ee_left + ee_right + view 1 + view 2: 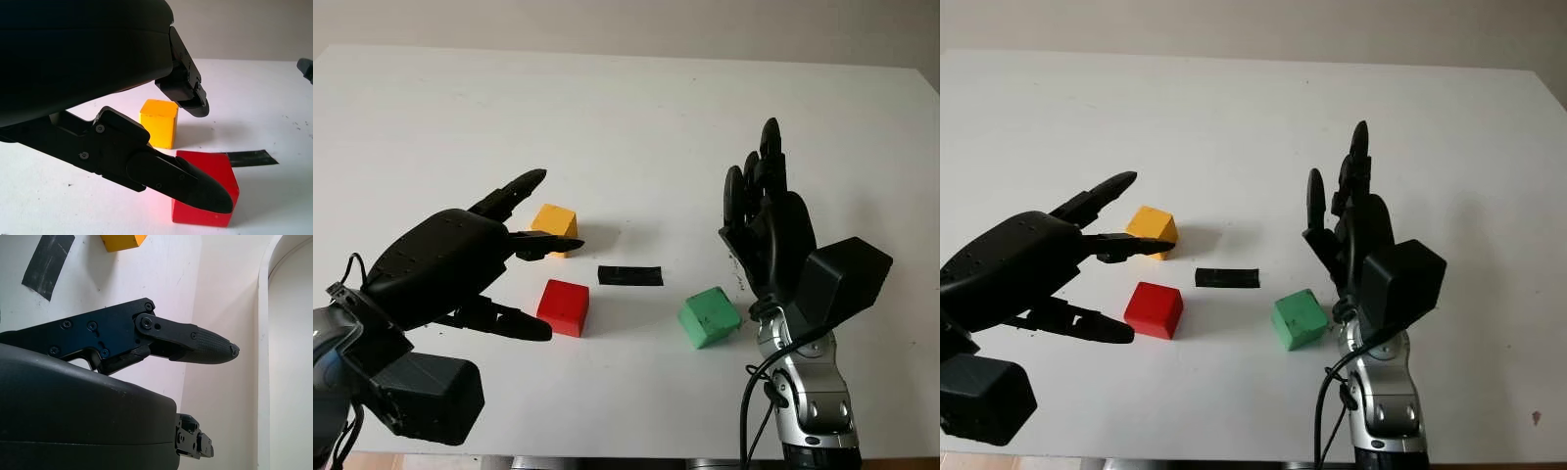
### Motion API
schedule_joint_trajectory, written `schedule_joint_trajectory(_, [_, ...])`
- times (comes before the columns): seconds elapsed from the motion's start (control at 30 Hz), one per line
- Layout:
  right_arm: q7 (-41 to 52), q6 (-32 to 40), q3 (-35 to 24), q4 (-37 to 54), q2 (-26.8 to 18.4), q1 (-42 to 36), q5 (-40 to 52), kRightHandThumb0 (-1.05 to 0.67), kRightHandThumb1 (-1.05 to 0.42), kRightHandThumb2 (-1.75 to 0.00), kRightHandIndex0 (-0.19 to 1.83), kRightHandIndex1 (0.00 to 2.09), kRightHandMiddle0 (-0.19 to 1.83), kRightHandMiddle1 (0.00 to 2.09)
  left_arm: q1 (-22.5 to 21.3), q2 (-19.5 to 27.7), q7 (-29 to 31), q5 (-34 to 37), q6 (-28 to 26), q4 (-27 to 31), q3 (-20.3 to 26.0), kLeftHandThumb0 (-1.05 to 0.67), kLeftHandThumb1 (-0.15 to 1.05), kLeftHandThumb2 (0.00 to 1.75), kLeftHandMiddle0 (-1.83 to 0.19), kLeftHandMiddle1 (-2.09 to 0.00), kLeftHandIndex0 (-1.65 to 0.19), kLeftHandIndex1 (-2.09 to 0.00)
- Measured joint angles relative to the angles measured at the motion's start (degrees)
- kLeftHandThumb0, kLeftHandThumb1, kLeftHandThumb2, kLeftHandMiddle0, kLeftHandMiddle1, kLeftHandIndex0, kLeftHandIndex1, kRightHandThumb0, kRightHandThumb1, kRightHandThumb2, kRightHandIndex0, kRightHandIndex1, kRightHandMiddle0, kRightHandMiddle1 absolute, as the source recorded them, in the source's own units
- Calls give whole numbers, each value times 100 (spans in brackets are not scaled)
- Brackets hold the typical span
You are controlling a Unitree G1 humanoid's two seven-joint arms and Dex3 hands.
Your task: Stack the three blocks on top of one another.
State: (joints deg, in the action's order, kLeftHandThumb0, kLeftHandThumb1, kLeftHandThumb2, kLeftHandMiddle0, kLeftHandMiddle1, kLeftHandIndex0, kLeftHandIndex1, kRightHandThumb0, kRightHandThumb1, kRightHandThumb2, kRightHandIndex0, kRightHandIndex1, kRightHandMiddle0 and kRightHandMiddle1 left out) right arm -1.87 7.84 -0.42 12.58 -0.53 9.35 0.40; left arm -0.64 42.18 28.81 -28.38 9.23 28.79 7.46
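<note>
Left eye view: white table (636,108) w/ all 3 blocks lying separate, none stacked yet. Landmark = black tape strip (629,275). Left hand (460,259) hovers on the robot's left of the tape, holding nothing, fingers spread above the red block (564,306), prob. lining up a grasp. Right hand (766,227) raised upright on the tape's other side, holding nothing, beside the green block (709,316). Yellow block (554,224) sits just beyond-left of the tape, near the left fingertips.

Open left hand (161,142) above red block (208,196), yellow block (159,122) beyond
</note>
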Motion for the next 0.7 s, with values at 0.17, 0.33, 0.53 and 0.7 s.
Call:
schedule_joint_trajectory(0.17, [1,-7,-8,0,0,-1,16,-65,-105,-63,-19,0,-19,0,38,-7,-85,-343,-2,68,-34,-86,95,6,8,-6,-64,-14])
schedule_joint_trajectory(0.33, [3,-24,-21,0,8,-27,37,-65,-105,-62,-19,0,-19,0,108,-84,-299,-778,-2,93,-80,-84,95,5,6,-6,-66,-18])
schedule_joint_trajectory(0.53, [22,-79,-58,0,8,-37,76,-65,-105,-61,-19,0,-19,0,252,-221,-860,-1301,297,47,-234,-82,95,5,-1,-6,-59,-43])
schedule_joint_trajectory(0.7, [27,-102,-59,0,7,-46,74,-65,-105,-62,-19,0,-19,0,296,-275,-1200,-1604,441,-118,-307,-80,94,5,0,-5,-41,-80])
